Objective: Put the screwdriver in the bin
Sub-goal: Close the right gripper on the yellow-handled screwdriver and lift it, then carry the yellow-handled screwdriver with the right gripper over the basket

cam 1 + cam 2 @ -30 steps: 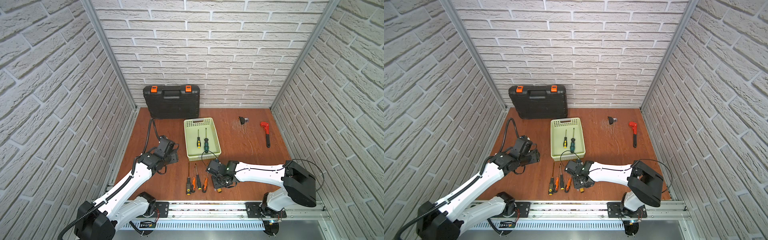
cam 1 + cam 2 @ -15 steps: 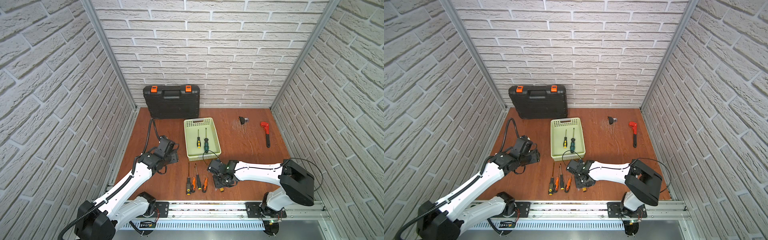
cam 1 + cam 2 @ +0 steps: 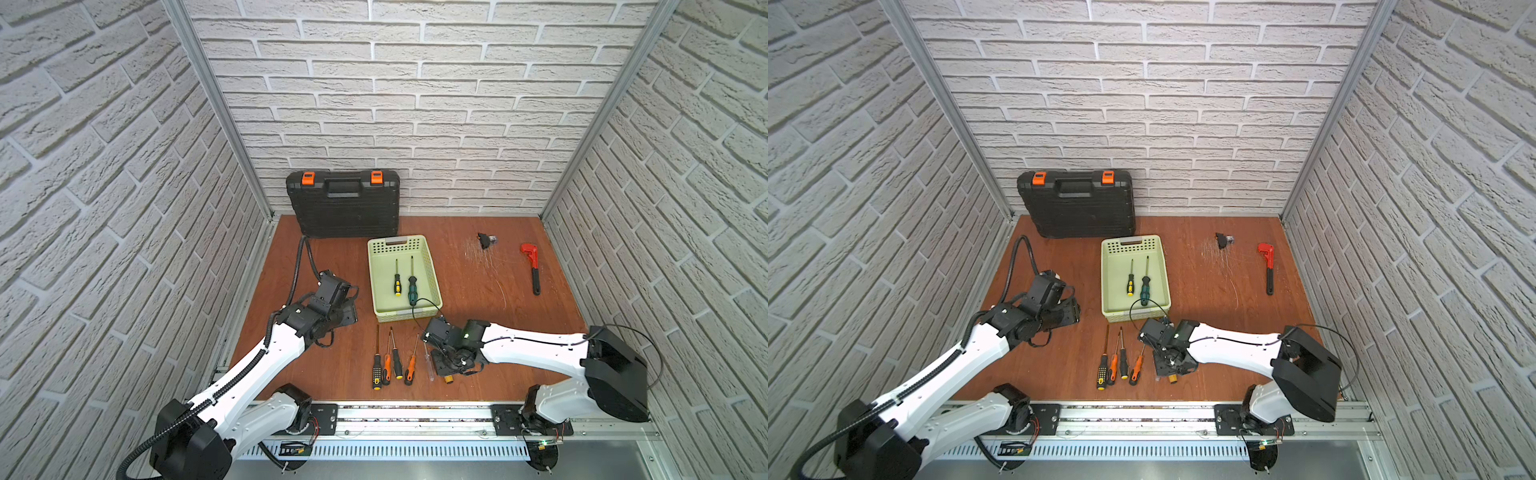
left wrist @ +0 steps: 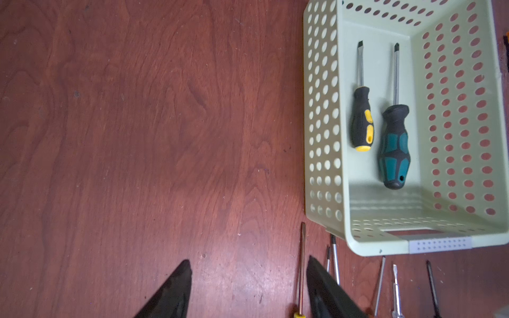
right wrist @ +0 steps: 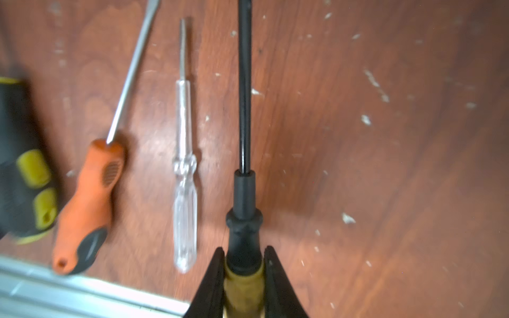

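Observation:
The screwdriver [image 5: 244,192] has a black shaft, a black collar and an amber handle, and it is held just above the wooden table near the front rail; only its handle end [image 3: 449,379] shows in a top view. My right gripper [image 5: 243,249] is shut on that handle, with both jaws pressed against its sides. The bin [image 3: 376,286] is a pale green perforated basket just behind, holding a yellow-black screwdriver [image 4: 362,118] and a teal-black one [image 4: 394,146]. My left gripper [image 4: 248,264] hangs open over bare table left of the bin [image 4: 322,124], with nothing between its jaws.
Several screwdrivers [image 3: 390,361] lie in a row left of my right gripper, with a clear-handled one [image 5: 184,176] nearest it. A black tool case [image 3: 343,203] leans on the back wall. A red wrench [image 3: 532,266] and a small black part [image 3: 484,240] lie at the back right.
My right gripper's jaws have closed in onto the screwdriver's handle. Both arms have stayed almost where they were.

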Robot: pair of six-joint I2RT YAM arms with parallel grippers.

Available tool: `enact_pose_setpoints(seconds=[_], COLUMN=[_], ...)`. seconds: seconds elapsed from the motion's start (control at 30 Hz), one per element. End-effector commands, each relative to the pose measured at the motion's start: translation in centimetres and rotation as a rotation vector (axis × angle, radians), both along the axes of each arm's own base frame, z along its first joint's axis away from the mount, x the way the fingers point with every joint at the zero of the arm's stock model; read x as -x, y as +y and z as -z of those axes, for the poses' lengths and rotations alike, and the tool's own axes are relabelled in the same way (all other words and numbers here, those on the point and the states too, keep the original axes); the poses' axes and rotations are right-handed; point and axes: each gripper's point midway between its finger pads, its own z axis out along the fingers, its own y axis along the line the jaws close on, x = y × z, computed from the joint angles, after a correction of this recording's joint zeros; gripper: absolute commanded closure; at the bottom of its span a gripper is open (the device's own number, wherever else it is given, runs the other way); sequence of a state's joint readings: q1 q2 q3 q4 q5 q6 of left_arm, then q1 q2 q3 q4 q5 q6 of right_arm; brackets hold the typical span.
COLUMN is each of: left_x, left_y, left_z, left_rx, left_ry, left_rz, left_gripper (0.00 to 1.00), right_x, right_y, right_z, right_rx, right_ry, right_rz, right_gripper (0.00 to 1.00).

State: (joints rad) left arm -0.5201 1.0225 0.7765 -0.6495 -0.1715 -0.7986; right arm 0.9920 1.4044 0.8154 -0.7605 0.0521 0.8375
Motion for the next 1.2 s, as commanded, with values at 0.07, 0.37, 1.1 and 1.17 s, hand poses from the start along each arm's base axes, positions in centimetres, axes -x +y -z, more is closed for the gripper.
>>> enact_pose_setpoints(seconds=[0.07, 0.37, 1.1, 1.17], left_x=[-2.5, -4.1, -1.7, -1.6], left_y=[0.1, 1.5, 3.1, 3.0], left_z=[-2.2, -3.5, -3.5, -3.1], left_rx=[0.06, 0.083, 0.125, 0.132], left_ry=[-0.097, -0.129, -0.152, -0.148], left_rz=[-0.081, -0.162, -0.209, -0.209], left_gripper=[0.33, 0.33, 0.33, 0.33], right_x=[2.2, 4.9, -21.3, -22.5], right_y=[-1.4, -2.4, 8.7, 9.6], right_z=[-3.4, -10.1, -12.4, -10.9], right_rx=[-0.055, -0.178, -0.39, -0.401], right_ry=[0.021, 0.003, -0.169, -0.143], right_rz=[-0.125, -0.338, -0.107, -0.09], right_gripper=[0.94, 0.95, 0.95, 0.95])
